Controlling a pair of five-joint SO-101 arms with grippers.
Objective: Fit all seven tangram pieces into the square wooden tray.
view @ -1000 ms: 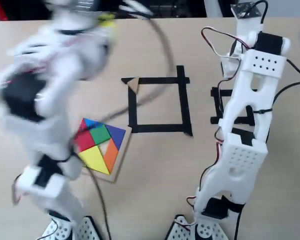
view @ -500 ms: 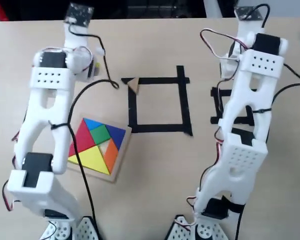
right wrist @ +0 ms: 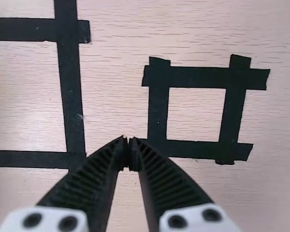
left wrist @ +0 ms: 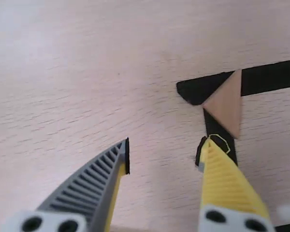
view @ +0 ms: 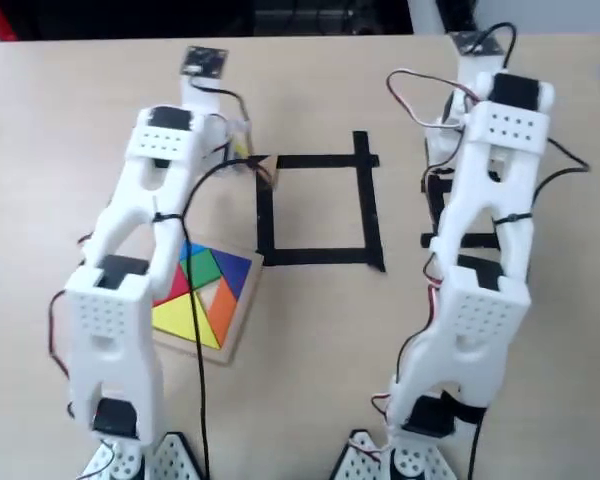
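Yellow-and-grey left gripper [left wrist: 166,147] spread apart, empty, low over bare table just beside tan triangle piece [left wrist: 224,108], which sits on corner of black tape square [left wrist: 270,77]. Right gripper [right wrist: 129,145] pinched together over tape. Wooden tray [view: 235,340] well apart, mostly filled, pale gap visible. Judging: last-piece pickup. Next: shift sideways to straddle triangle, lower, close.

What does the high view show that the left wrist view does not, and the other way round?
High view adds: the tray holding coloured pieces, and the right arm. Left wrist view adds: the left tool seen close, open, its yellow finger near the triangle. Both share: the triangle lying on a corner of the tape square.
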